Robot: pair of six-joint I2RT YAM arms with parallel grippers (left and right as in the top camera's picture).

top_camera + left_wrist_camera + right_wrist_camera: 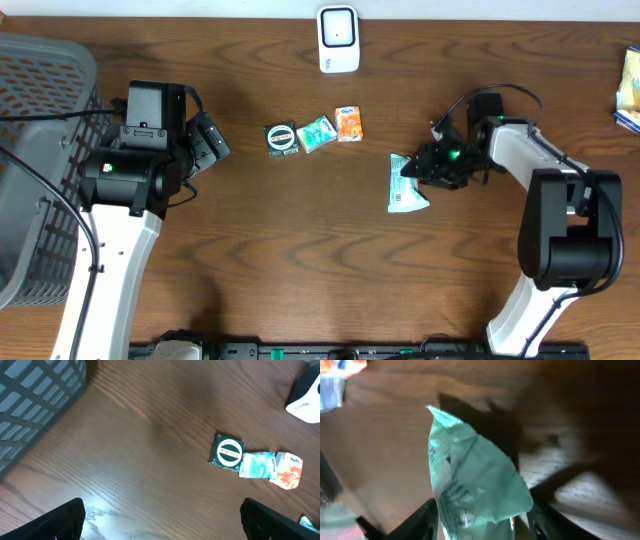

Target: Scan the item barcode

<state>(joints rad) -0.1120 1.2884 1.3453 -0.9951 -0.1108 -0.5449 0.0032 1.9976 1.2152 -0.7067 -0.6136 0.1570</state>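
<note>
The grey basket [50, 70] stands far left of the scanner [338, 38]. Below-right of the scanner, the green packet [406, 187] lies on the surface, its near end between the right gripper's [420, 172] parted jaws. The left gripper's [162, 525] jaws gape wide.

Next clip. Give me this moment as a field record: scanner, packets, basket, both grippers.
scanner: white, far table edge, centre
row near scanner: dark green packet, teal packet, orange packet
right gripper: jaws apart around mint packet; grip unclear
mint packet: apart from the row, to its right
left gripper: jaws open, empty, near basket
basket: grey, left side
</note>
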